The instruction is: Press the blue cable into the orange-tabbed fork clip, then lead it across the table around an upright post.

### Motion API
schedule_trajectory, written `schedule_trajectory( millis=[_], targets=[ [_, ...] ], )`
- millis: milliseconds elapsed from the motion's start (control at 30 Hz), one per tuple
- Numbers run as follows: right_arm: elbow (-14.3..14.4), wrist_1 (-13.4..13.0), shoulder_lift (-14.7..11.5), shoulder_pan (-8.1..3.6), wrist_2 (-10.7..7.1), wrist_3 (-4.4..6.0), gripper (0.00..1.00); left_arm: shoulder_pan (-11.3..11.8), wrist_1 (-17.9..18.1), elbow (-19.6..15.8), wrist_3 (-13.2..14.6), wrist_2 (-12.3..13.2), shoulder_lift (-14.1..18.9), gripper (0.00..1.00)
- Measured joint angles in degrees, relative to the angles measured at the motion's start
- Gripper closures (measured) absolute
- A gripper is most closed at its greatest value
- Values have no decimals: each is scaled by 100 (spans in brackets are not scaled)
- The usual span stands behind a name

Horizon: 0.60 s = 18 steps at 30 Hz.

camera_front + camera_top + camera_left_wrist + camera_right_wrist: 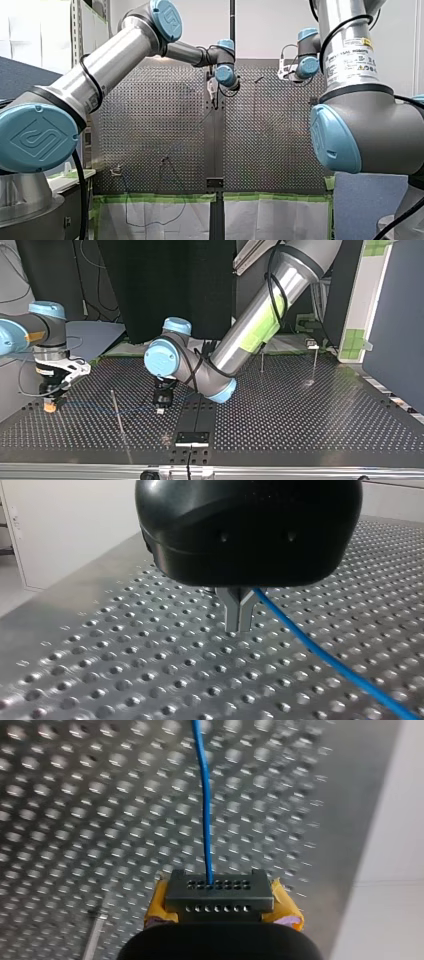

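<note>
Blue cable [205,810], clamped in the closed left jaws, is judged being pressed in at the top view's nine o'clock; the right jaws' state cannot be told. Next, leading round the post [118,415].

Shows perforated table [300,410] w/ dark centre strip [197,412] running to near edge, small metal plate [192,438] at its near end. Has my left arm entering from top edge at rt, reaching down past the middle. Puts my left gripper [160,409], black, tip low above table surface just left of the strip. Has my right arm coming in at view's left, my right gripper [49,405] low over table's left corner, orange-yellow at tip. Finds blue cable [95,406] stretched betw. both grippers, crossing thin upright post [118,420] approx. midway; which side of it, can't tell. Shows far post [261,361] and second far post [315,362] toward back rt.
</note>
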Motion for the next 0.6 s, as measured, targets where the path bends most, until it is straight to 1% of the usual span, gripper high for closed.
schedule_trajectory(
  millis=[133,267,333,433,600],
  targets=[
    [53,6,84,31,-21,1,100,21,81,-173,1,32,0,100],
    [185,-21,107,45,-16,-1,100,40,190,-372,1,47,0,100],
    [252,-51,113,47,-13,2,100,45,207,-411,1,49,0,100],
    [375,-144,117,61,-11,19,100,52,218,-433,1,50,0,100],
    [639,-373,121,97,-10,84,100,56,215,-438,1,50,0,100]
  ],
)
